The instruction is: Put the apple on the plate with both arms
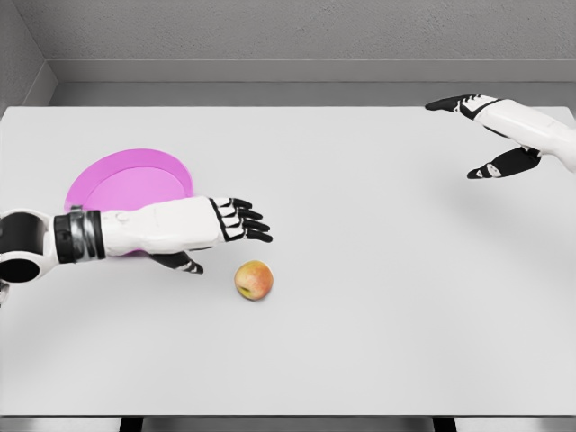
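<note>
So the apple [254, 280] is sat on the white counter [378, 297], a bit left of the middle and toward the near edge, and it's not being held by anything. The left hand [232, 221] is seen just above and to the left of it in the picture, with the fingers [254, 227] stretched out loosely, pointing right, and the thumb dropped down underneath. A small gap is left between the fingertips and the apple, so no contact there. Nothing is gripped by that hand. The pink plate [126, 184] is found behind the left forearm, partly covered by it, off toward the left side of the counter. The right hand [490, 135] is held way over at the far right corner, fingers spread wide and empty, well apart from the apple.
</note>
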Controlling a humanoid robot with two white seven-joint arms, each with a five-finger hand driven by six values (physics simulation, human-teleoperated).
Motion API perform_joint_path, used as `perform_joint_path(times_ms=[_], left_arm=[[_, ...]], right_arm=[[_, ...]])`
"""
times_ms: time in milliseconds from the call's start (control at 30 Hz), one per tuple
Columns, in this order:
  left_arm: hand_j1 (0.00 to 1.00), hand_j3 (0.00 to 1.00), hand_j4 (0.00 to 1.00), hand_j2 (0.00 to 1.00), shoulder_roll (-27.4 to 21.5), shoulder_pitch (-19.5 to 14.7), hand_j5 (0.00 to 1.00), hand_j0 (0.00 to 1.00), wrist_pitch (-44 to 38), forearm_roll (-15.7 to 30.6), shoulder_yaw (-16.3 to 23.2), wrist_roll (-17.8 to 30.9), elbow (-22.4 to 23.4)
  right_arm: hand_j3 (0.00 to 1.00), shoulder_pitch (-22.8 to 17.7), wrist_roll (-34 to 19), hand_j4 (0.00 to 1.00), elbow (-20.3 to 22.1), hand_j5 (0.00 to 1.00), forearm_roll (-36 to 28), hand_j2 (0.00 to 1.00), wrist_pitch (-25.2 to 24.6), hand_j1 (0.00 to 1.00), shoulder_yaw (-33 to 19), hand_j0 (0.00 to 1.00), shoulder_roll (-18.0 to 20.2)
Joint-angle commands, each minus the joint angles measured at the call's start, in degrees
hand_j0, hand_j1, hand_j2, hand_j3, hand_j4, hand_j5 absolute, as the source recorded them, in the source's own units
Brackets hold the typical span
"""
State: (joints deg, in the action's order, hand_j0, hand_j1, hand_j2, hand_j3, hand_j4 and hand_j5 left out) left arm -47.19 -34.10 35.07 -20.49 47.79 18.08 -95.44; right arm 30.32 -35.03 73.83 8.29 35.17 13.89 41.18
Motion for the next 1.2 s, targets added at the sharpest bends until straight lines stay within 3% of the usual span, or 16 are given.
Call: perform_joint_path(times_ms=[0,100,467,667,833,1167], left_arm=[[1.00,1.00,1.00,1.00,1.31,0.00,1.00,1.00,-0.07,0.19,0.63,4.15,-0.10],[1.00,1.00,1.00,1.00,2.80,0.00,1.00,1.00,-0.07,0.11,3.01,5.30,0.08],[1.00,1.00,1.00,1.00,5.18,-0.53,1.00,1.00,-0.07,0.02,3.18,5.56,0.08],[1.00,1.00,1.00,1.00,5.18,-0.44,1.00,1.00,-0.07,-2.44,3.27,5.65,0.43],[0.89,0.89,0.89,0.89,5.79,-0.44,0.89,0.89,-0.07,-3.59,3.27,5.74,0.34],[0.89,0.89,0.89,0.89,6.67,-0.35,0.89,0.89,-0.07,-3.59,4.33,7.76,0.25]], right_arm=[[1.00,0.00,0.03,1.00,0.17,1.00,-0.29,1.00,-0.17,1.00,-0.01,1.00,0.04],[1.00,0.09,0.03,1.00,0.17,1.00,-0.29,1.00,-0.17,1.00,-0.01,1.00,0.04],[1.00,0.00,0.03,1.00,0.08,1.00,1.64,1.00,-0.17,1.00,1.22,1.00,-0.40],[1.00,0.00,0.03,1.00,0.26,1.00,1.91,1.00,-0.17,1.00,1.40,1.00,-0.40],[1.00,0.00,0.03,1.00,0.61,1.00,1.99,1.00,-0.17,1.00,2.46,1.00,-0.57],[1.00,-0.62,0.03,1.00,0.96,1.00,2.35,1.00,-0.17,1.00,2.98,1.00,-1.10]])
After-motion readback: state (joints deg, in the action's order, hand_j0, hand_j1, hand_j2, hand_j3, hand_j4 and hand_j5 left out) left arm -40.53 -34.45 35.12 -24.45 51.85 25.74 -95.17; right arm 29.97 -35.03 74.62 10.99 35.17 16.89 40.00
